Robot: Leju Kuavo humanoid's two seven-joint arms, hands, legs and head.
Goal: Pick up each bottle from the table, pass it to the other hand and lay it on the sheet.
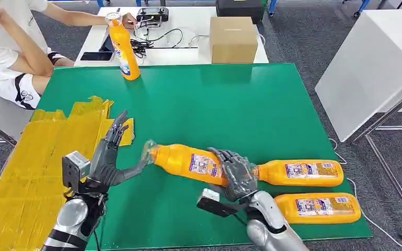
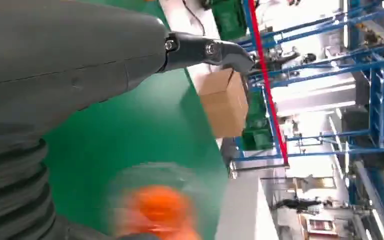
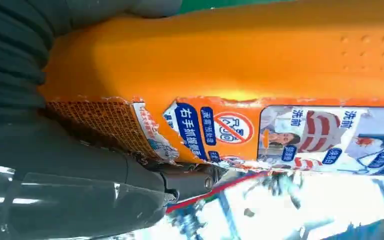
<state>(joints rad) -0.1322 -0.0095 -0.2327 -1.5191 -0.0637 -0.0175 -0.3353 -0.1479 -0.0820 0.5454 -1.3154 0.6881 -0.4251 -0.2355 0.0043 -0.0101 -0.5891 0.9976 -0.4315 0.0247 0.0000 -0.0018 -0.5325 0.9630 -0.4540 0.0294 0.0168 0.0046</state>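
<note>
My right hand (image 1: 235, 175) grips an orange bottle (image 1: 188, 162) around its base end and holds it level above the green table (image 1: 214, 104), clear cap pointing left. The right wrist view shows the same bottle (image 3: 260, 65) with its printed label, pressed against the hand (image 3: 55, 165). My left hand (image 1: 110, 157) is open with fingers spread upward, its thumb reaching right up to the cap; I cannot tell if they touch. In the left wrist view the cap end (image 2: 152, 210) is a blurred orange shape close by. The yellow sheet (image 1: 36, 162) lies at the table's left.
Two more orange bottles (image 1: 298, 172) (image 1: 319, 207) lie on their sides near the front right corner. A fourth bottle (image 1: 123, 47) stands at the far edge, a seated person's arm behind its top. A cardboard box (image 1: 233, 39) and cables sit on the white table behind.
</note>
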